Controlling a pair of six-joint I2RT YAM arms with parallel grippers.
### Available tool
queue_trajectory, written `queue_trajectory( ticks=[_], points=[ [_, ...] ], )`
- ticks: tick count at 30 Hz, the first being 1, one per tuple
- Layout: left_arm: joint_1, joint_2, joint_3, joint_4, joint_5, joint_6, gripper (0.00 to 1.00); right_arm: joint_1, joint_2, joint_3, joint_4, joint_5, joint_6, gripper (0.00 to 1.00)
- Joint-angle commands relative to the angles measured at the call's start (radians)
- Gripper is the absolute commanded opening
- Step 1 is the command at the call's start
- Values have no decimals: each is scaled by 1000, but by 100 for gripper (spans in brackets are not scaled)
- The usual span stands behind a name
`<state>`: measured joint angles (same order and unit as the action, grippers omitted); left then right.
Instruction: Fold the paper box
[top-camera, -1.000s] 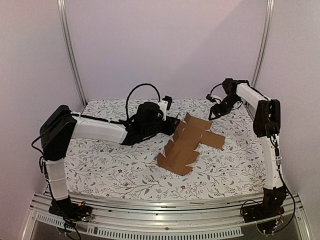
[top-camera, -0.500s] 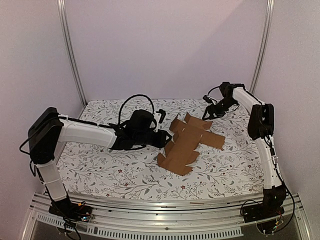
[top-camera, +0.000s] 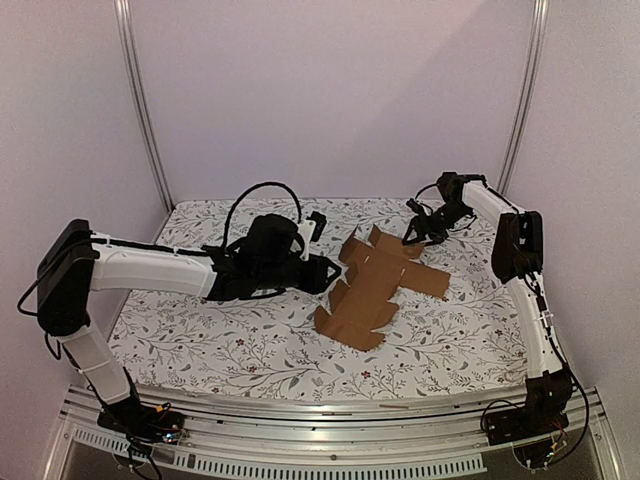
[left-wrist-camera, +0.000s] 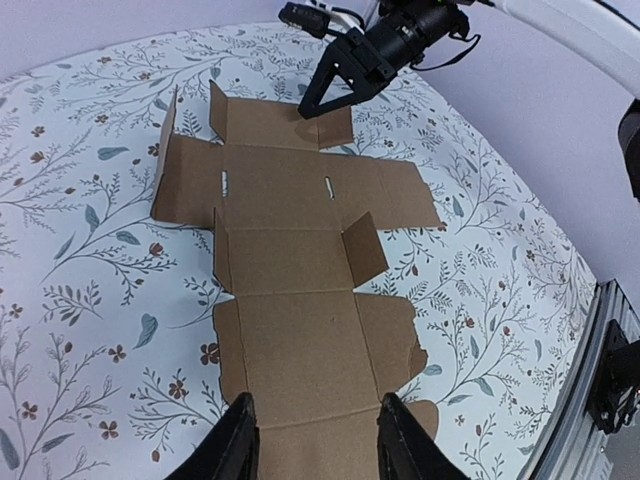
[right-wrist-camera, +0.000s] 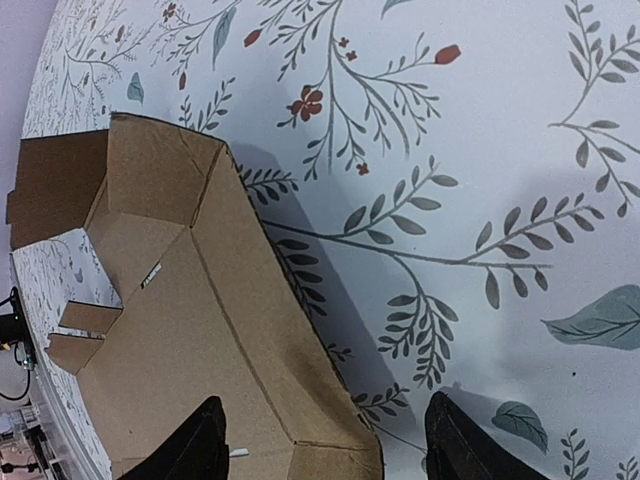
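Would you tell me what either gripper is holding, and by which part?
Nothing: the left gripper and right gripper are open, and the paper box lies free.

Soft even light, faint shadows, sharp focus

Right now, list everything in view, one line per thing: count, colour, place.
flat brown cardboard box cut-out: one, brown, unfolded at table centre, several flaps raised
floral-print table cover: one, white with grey leaves and red flowers, under everything
metal posts: two, silver, rear corners
metal rail: one, silver, near edge
arms: two, white and black, left and right sides
left gripper: one, black, open, at cut-out's left end
right gripper: one, black, open, over far flap
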<state>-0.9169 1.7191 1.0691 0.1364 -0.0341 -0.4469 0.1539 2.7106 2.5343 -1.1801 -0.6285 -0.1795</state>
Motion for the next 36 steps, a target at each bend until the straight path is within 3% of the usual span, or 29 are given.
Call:
queue_trajectory(
  ticks=[1, 9, 15, 20, 36],
  points=[
    [-20, -31, -36, -16, -12, -6, 40, -4, 37, 14, -23, -41, 32, 57],
    [-32, -62, -84, -5, -23, -19, 40, 10, 15, 12, 19, -140, 32, 27],
    [-36, -106, -126, 0, -40, -25, 40, 35, -25, -9, -20, -108, -10, 21],
    [-41, -136, -167, 8, -54, -32, 40, 91, -88, -80, -80, 8, -155, 14],
    [-46, -208, -262, 29, -86, -52, 40, 153, -359, -418, -94, 121, -310, 6]
  ],
)
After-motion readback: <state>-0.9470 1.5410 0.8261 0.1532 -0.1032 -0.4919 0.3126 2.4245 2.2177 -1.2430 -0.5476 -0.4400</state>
